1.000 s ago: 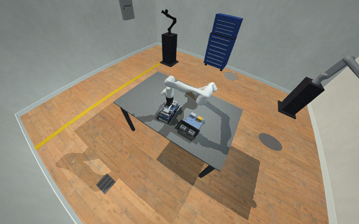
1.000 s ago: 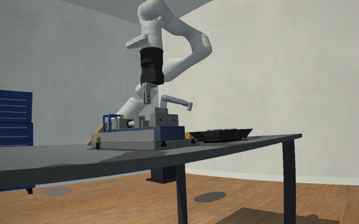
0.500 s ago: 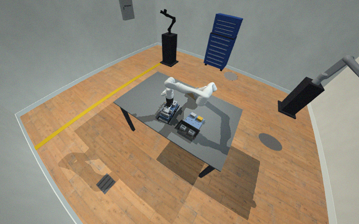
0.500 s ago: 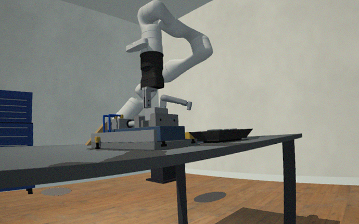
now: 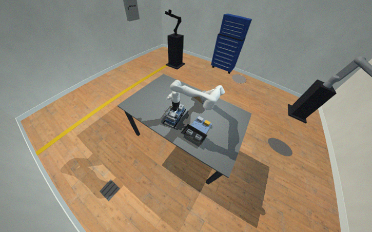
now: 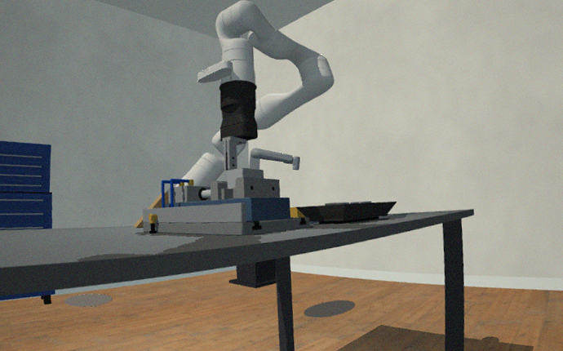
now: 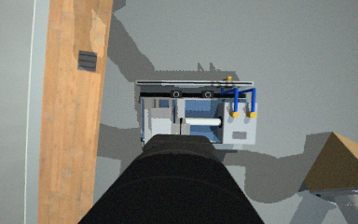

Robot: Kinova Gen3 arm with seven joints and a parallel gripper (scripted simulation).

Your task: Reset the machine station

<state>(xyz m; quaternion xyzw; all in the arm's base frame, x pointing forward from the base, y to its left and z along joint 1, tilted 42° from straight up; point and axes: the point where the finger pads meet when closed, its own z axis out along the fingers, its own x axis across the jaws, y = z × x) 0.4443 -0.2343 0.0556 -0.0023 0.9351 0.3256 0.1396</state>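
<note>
Left of centre in the overhead view, the vise (image 5: 169, 121) (image 6: 267, 207) (image 7: 200, 106) held a plain gray blank (image 5: 173, 114) (image 6: 244, 176) (image 7: 160, 127) beside the fixed jaw (image 6: 264, 187), its top standing above that jaw. Full seating on the low bars and contact with the work stop could not be confirmed. Just over the blank's hose-side edge, the gripper (image 5: 175, 109) (image 6: 231, 167) (image 7: 181, 123) was clenched on nothing, apparently for a nudge toward the fixed jaw. The hose block (image 6: 182, 194) (image 7: 240, 125) and its blue hoses left little sideways room; straight up looked the easier exit.

Right of centre, the infeed plate (image 5: 199, 127) carried another gray blank (image 5: 200, 119) and a brass blank (image 5: 207, 123) at its far edge, pin clearance unclear. Below it in the frame, two finished parts, one left (image 5: 189, 131) and one right (image 5: 198, 137), lay pocket up inside the outfeed tray (image 5: 194, 127) (image 6: 327, 214). Sorting therefore looked nearly complete, leaving final seating and withdrawal.
</note>
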